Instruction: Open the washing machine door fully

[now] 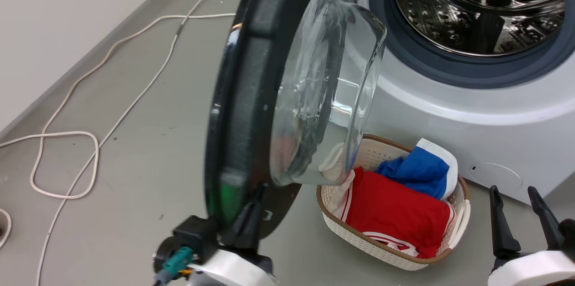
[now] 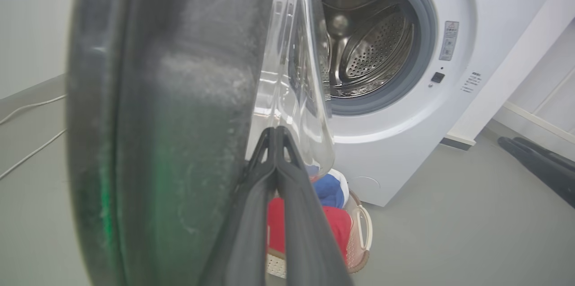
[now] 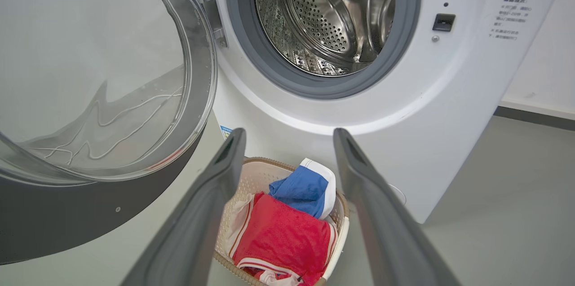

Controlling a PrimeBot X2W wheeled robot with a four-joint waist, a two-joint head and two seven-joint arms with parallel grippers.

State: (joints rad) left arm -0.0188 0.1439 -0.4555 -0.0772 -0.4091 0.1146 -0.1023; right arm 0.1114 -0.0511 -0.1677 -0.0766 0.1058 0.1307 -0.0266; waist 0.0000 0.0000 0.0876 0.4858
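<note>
Fingers of my left gripper (image 2: 275, 135) are pressing together with nothing between them, tips lying against the inner side of the large round glossy black washing machine door (image 1: 242, 97), near its lower rim. My right gripper (image 3: 287, 138) is hanging spread and empty, well apart. Door is standing swung out, roughly square to the white boxy front-loading washing machine (image 1: 449, 115). I'm judging it mostly done, final swing left. Counting: one door, one white woven-look laundry basket (image 1: 386, 250), one machine.

washing machine door (image 1: 251, 97) top cropped, label (image 2: 449, 40) illegible
</note>
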